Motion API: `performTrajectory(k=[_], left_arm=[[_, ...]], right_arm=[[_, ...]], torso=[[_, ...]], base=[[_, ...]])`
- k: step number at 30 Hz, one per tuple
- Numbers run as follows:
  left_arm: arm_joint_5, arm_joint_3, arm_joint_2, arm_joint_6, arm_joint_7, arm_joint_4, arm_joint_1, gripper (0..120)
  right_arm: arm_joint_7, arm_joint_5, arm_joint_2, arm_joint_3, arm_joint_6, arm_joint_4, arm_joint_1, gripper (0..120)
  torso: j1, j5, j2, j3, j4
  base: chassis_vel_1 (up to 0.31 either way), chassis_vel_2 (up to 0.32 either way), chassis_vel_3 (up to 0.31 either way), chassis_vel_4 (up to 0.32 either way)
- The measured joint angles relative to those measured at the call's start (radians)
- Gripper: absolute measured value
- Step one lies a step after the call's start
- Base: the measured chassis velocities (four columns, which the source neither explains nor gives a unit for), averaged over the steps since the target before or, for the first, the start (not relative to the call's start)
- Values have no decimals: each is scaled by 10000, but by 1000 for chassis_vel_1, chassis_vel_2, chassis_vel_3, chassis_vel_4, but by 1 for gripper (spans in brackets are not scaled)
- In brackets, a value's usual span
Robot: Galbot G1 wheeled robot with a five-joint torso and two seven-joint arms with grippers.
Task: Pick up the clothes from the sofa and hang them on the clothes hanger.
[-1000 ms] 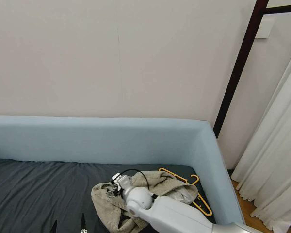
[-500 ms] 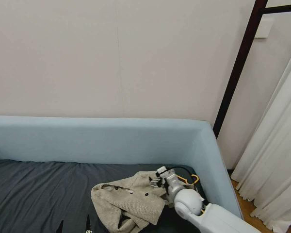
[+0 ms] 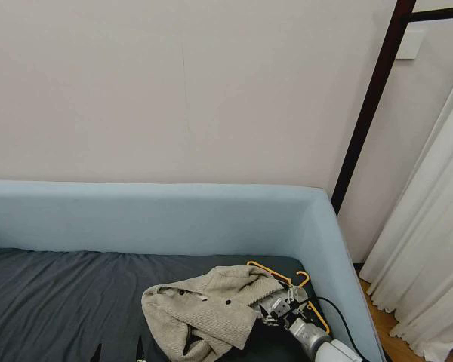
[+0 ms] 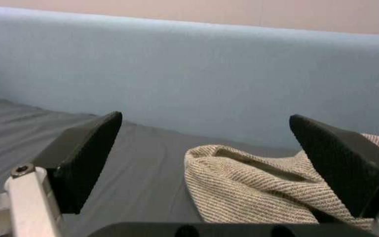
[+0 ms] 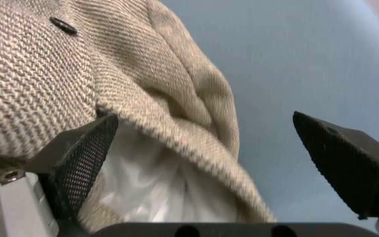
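Over the last second the right gripper (image 3: 281,308) has been drawn back across the beige tweed jacket (image 3: 204,309) to its right edge, beside the orange hanger (image 3: 317,320). Its jaws are spread about a fold of cloth, with nothing pinched. The jacket lies on the dark seat of the blue sofa (image 3: 136,219), so no grasp is judged made yet. The left gripper (image 3: 118,348) is held higher up nearby, jaws spread and empty.

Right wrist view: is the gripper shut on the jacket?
No, the right gripper is open, its jaws wide apart, with the beige jacket lying loose ahead of them.
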Motion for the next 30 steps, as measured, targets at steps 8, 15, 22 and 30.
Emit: performTrajectory(k=[8,15,22,30], left_arm=[[-38,-54,-7,-12,-5,21,32,100],[-62,-70,-41,-27,-6,4,31,100],[-60,-70,-121,-61,-12,-21,45,100],[-22,-18,-145,-58,-13,-27,6,100]], right_arm=[[-58,-3352,823,105,1601,-1760,595,100],[-317,-5304,1130,137,2257,-2410,1075,100],[-490,-5832,646,444,2440,-2133,602,100],[-417,-5739,522,627,2470,-2207,404,100]], torso=[[0,-1,0,0,0],[0,-1,0,0,1],[0,-1,0,0,-4],[0,-2,0,0,-4]], base=[[0,0,0,0],[0,0,0,0],[0,0,0,0],[0,0,0,0]])
